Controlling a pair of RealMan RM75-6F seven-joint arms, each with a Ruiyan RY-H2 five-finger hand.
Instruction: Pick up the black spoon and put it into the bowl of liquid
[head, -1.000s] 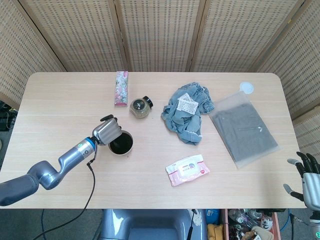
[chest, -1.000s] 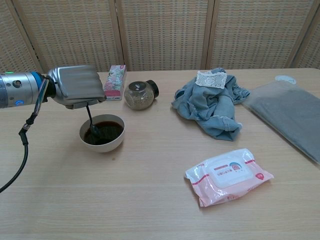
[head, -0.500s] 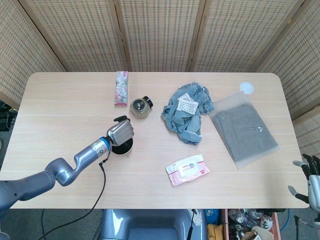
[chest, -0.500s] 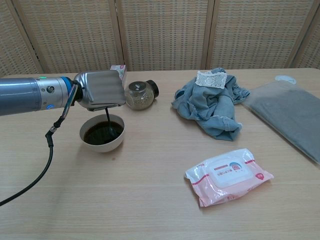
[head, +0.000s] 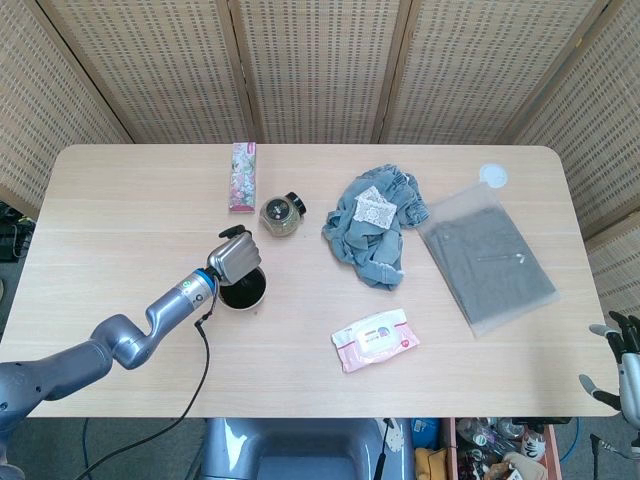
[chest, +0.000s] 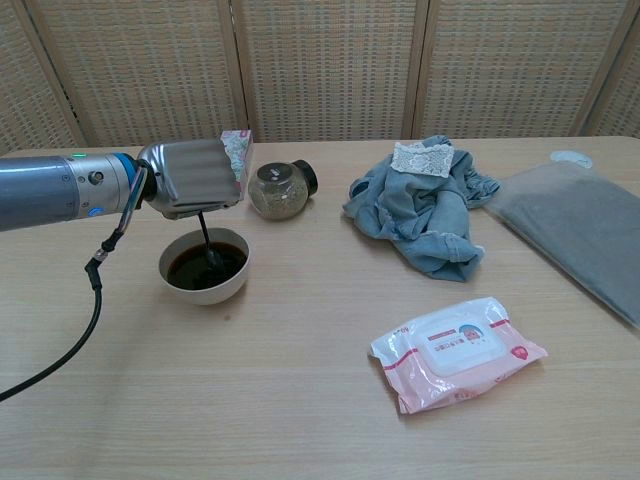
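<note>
While the table (head: 130, 190) carries the same items as half a second earlier, a small shift of the left arm is noted. The grey sleeve package (head: 487, 262), the blue cloth heap (head: 372, 225) and the wipes pack (head: 374, 339) are found where they lay before, as are the floral box (head: 243, 176) and the glass jar (head: 281, 213) beside it.

The left hand (chest: 193, 177) is seen poised directly above the bowl of liquid (chest: 205, 264), drawn slightly back toward the far-left rim compared with the earlier frame. Its fingers are clenched around the handle of the black spoon (chest: 207, 243), which hangs nearly upright from the underside of the hand. The spoon's lower end is observed dipped into the dark liquid; it cannot be told whether it touches the bottom.

The right hand (head: 622, 352) is recorded at the lower right edge of the head view, off the table, fingers spread and holding nothing, about as high as before.
</note>
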